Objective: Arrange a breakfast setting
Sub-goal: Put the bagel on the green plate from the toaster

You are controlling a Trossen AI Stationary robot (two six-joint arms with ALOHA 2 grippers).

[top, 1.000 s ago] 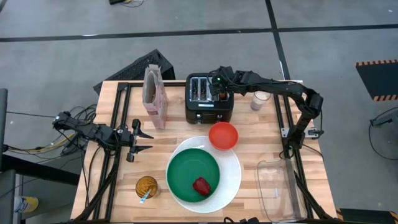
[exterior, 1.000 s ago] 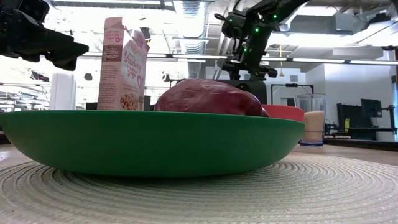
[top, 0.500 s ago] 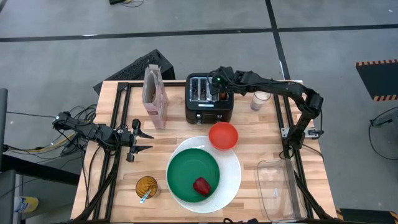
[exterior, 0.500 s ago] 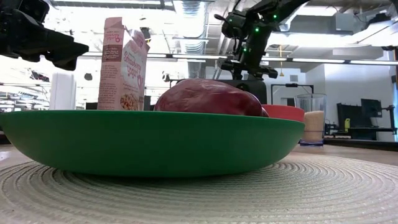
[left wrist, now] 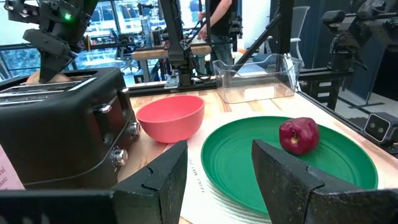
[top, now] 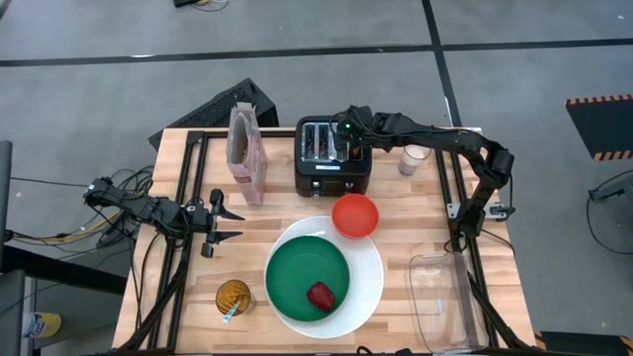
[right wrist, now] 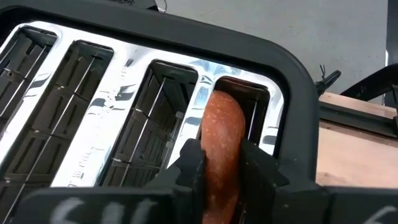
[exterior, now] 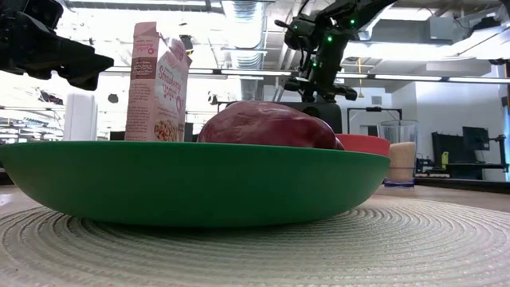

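**The plate is laid; the bagel is at the toaster**

We see the core of the setting in place at the near middle of the tabletop (top: 396, 257): the smaller green plate (top: 297, 272) sits on the large white woven placemat, and the small red fruit (top: 320, 295) lies on the green plate toward its near right edge. The small red-orange bowl (top: 355, 216) stands just beside the white placemat's far rim, between it and the black toaster (top: 331, 173). The pinkish cereal box (top: 246, 153) stands upright to the left of the toaster.

Our right hand (right wrist: 217, 163) is over the toaster's rightmost slot, its fingers clamped on the bagel half (right wrist: 221, 134), which stands on edge partly inside that slot. We cannot tell whether the bagel is going in or coming out.

Our left hand (top: 226, 224) hovers over the left side of the tabletop with its fingers apart and nothing between them.

An amber cup (top: 233, 297) sits near the front left with a bluish handle poking from it; we take that for the blue-handled metal spoon (top: 228, 313), though it is too small to be sure.

We judge the task roughly half done. Still ahead, as we read it: getting the bagel onto the plate, laying the spoon by the bowl, and perhaps bringing the cereal box closer.
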